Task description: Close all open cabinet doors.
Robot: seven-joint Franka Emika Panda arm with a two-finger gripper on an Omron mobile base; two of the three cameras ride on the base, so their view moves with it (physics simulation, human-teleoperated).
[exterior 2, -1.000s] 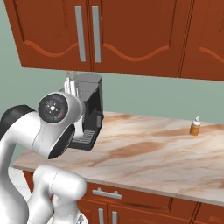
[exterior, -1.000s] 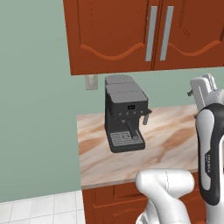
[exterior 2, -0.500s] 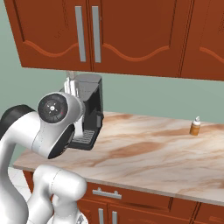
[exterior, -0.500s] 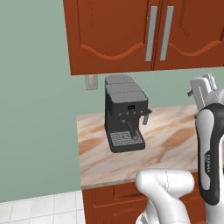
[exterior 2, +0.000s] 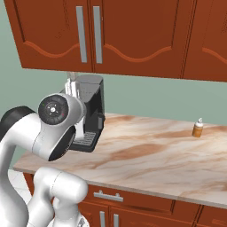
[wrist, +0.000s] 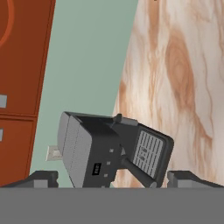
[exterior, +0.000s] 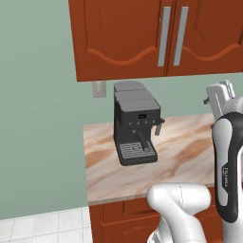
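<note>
Cabinet doors (exterior: 121, 35) hang flush, side by side, on the far wall above the coffee machine (exterior: 135, 123). Relative to the earlier frames, no displacement registers. The gripper (wrist: 113, 179) is level with the machine, to its right, fingertips spread wide and apart.

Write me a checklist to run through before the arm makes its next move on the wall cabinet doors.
1. Gripper open: ok, fingertips wide apart.
2. Left door of the pair above the coffee machine shut: ok, looks flush with its neighbour.
3. Right door of that pair shut: ok, looks flush too.
4. Door at the right edge of the right base view shut: cannot tell, the picture cuts it off.
5. Gripper at a long handle: not ok, it is below the handles.
6. Coffee machine upright: ok.
</note>
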